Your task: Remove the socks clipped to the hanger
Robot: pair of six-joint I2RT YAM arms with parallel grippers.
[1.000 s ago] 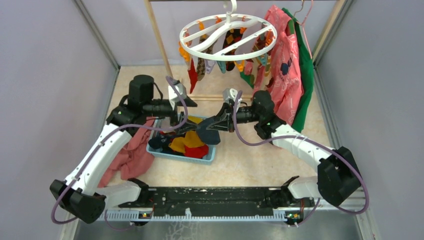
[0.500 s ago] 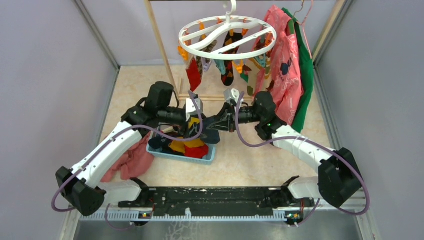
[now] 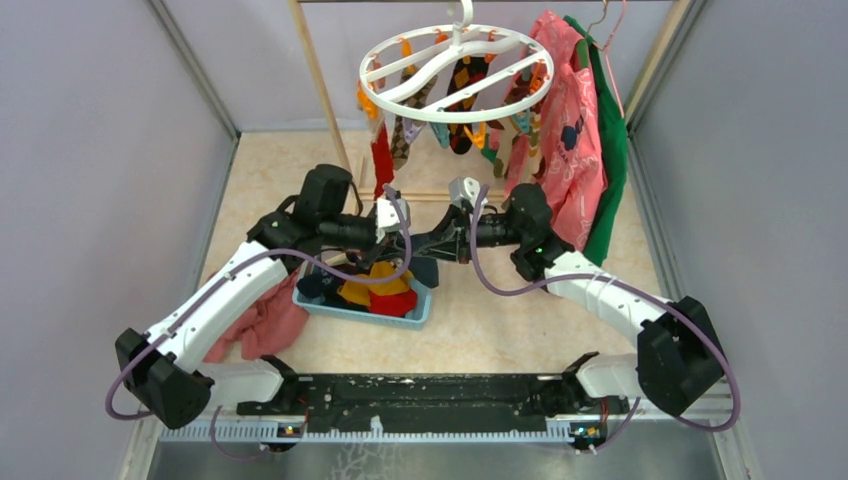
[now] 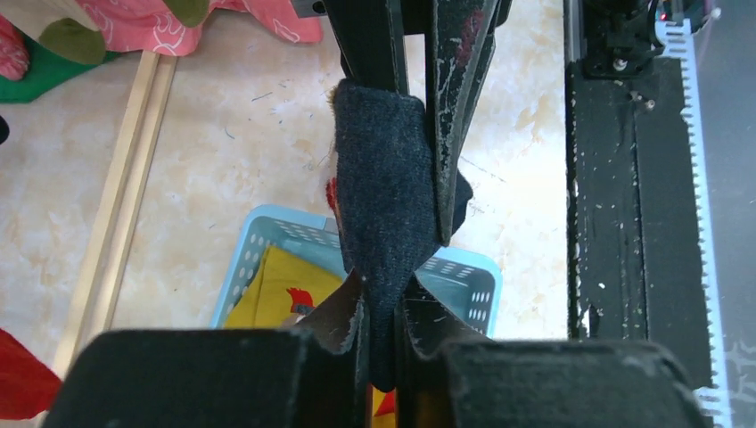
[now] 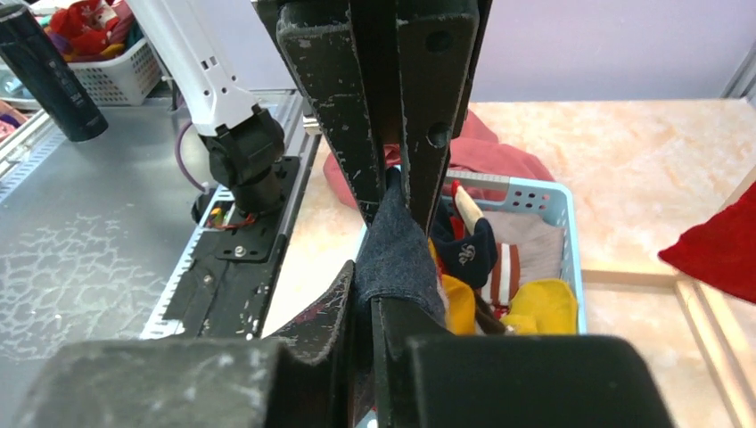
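White arms (image 3: 215, 300) with black joints (image 3: 325, 190), purple cables (image 3: 470, 245), scratched black gripper fingers (image 5: 428, 89).

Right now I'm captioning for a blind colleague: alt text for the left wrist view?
A dark sock is pinched by two tools: the left tool at the bottom edge, the right tool from the top. Behind it, a blue basket holds a yellow sock on a pale table.
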